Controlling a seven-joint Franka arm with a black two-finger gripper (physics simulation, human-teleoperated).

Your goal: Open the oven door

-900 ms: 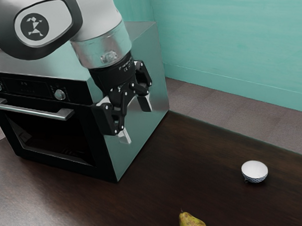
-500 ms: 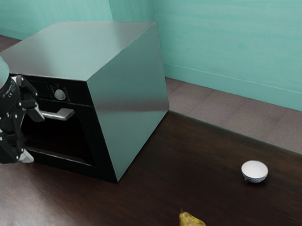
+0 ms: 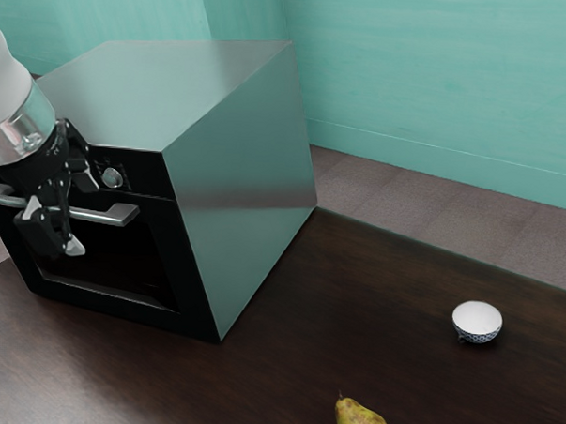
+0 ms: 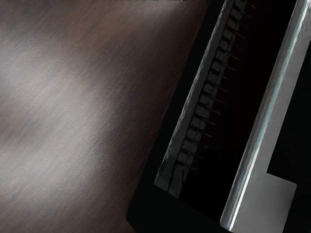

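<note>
The door (image 3: 119,305) is shut at nine o'clock in the exterior view, and the jaws stand open there, one above and one below the handle (image 3: 104,215) as seen. It would be good to centre them on this bar and close squarely, then pull softly toward seven o'clock, curving downward if the hinge is low, so the grip does not slip.

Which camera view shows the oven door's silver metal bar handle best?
The wrist view: the handle runs large through it, a long stretch and one end unobstructed, though the frame cuts off the rest. The exterior view shows it crossing the black-framed glass oven door, with the black two-finger gripper hiding part of it.
</note>
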